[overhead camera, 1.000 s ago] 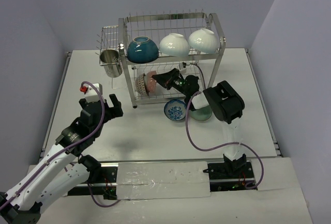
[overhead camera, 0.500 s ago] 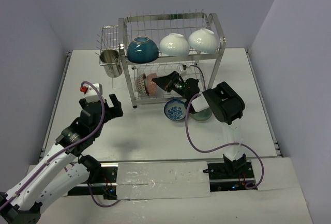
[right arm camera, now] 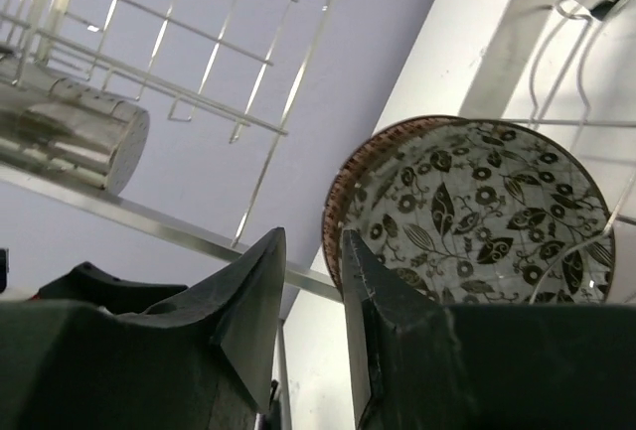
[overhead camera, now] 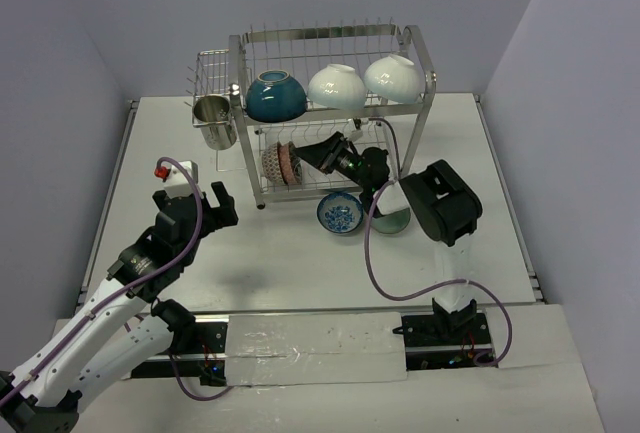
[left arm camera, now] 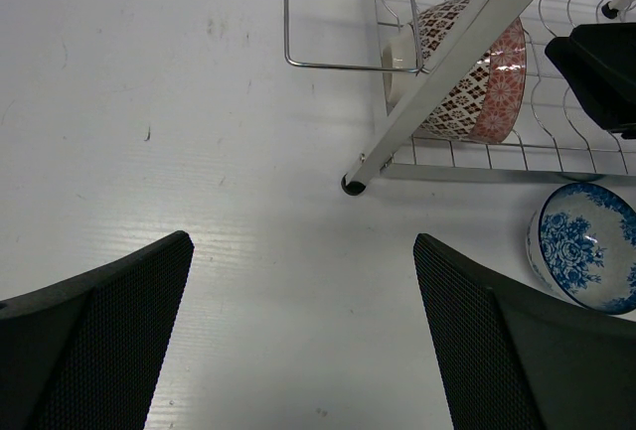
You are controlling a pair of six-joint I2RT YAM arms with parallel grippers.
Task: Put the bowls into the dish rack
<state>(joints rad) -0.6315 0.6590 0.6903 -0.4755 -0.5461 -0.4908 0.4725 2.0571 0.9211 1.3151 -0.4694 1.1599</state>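
Right gripper (right arm camera: 311, 251) has eased its jaws a crack off the red patterned ceramic bowl (left arm camera: 502, 82), which stands on edge in the lower tier of the wire dish rack (overhead camera: 330, 35). Over the counter (left arm camera: 199, 102), the left gripper (left arm camera: 301, 241) has its jaws gaping wide, empty.

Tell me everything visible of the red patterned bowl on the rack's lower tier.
The red patterned bowl looks ceramic: outside, coral-red with a pale flower pattern; inside, white with dark leaves and flowers under a brown rim. It stands on edge in the dish rack, lower tier, left end, mouth toward the right gripper, whose fingertips sit close by its rim; contact is unclear.
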